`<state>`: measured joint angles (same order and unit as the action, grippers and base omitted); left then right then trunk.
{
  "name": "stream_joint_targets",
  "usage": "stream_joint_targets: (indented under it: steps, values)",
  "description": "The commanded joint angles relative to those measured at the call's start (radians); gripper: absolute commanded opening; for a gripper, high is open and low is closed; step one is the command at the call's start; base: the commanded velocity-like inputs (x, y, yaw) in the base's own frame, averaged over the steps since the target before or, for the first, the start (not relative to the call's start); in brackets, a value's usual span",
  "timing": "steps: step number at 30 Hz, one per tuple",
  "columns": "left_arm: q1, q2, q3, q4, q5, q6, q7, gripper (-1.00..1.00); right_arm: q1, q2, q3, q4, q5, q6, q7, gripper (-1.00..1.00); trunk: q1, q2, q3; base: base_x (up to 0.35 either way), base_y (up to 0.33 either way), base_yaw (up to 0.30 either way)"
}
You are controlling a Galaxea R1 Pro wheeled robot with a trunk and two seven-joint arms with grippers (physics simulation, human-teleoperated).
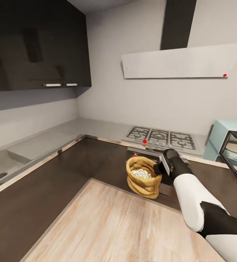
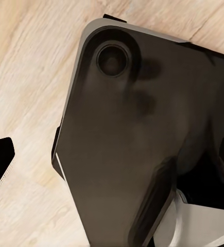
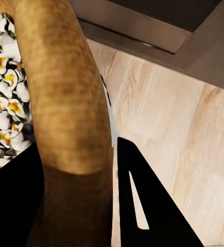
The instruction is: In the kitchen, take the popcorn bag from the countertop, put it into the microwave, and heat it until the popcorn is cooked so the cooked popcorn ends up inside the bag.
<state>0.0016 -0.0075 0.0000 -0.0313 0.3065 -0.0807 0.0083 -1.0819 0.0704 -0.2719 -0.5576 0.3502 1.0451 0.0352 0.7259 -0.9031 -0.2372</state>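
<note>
We see the right gripper clamped on the popcorn bag's rim | popcorn inside | microwave door open | left gripper state: cannot tell.

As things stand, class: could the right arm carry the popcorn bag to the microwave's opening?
Probably yes. The right claw holds the popcorn bag by its rim in mid-air, and the microwave sits to its right with the door open. Nothing visible stands between them.
</note>
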Motion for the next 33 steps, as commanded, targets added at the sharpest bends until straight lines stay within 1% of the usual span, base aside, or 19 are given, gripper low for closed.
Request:
stream_joint_targets:
  steps: [1, 11, 17, 20, 28, 33]
  values:
    - [0.000, 0.000, -0.002, -0.001, 0.003, -0.002, 0.001, 1.00, -0.001, 0.002, -0.007, -0.001, 0.007, 0.002, 0.004, -1.00, 0.000, -0.001, -0.001, 0.000, 0.000, -0.288]
    - [0.000, 0.000, -0.004, -0.001, 0.002, -0.002, 0.000, 1.00, -0.001, 0.002, -0.007, -0.001, 0.007, 0.002, 0.005, -1.00, 0.000, -0.001, -0.001, -0.021, 0.001, -0.282]
    - [0.000, -0.002, 0.001, -0.001, 0.002, -0.002, 0.001, 1.00, -0.001, -0.001, -0.008, -0.001, 0.006, 0.002, 0.006, -1.00, 0.000, -0.001, -0.001, -0.275, 0.097, -0.038]
    - [0.000, -0.002, 0.002, -0.001, 0.002, -0.002, 0.001, 1.00, -0.001, -0.007, -0.007, -0.001, 0.005, 0.002, 0.006, -1.00, 0.000, -0.001, -0.001, -0.302, 0.126, -0.001]
    - [0.000, -0.002, 0.002, -0.001, 0.002, -0.002, 0.001, 1.00, -0.001, -0.008, -0.008, 0.000, 0.004, 0.002, 0.002, -1.00, 0.000, -0.001, -0.001, -0.303, 0.118, -0.002]
    - [0.000, 0.000, -0.004, -0.001, 0.001, -0.002, 0.000, 1.00, -0.001, -0.009, -0.009, 0.000, 0.004, 0.002, -0.002, -1.00, 0.000, -0.001, -0.001, -0.080, 0.015, -0.211]
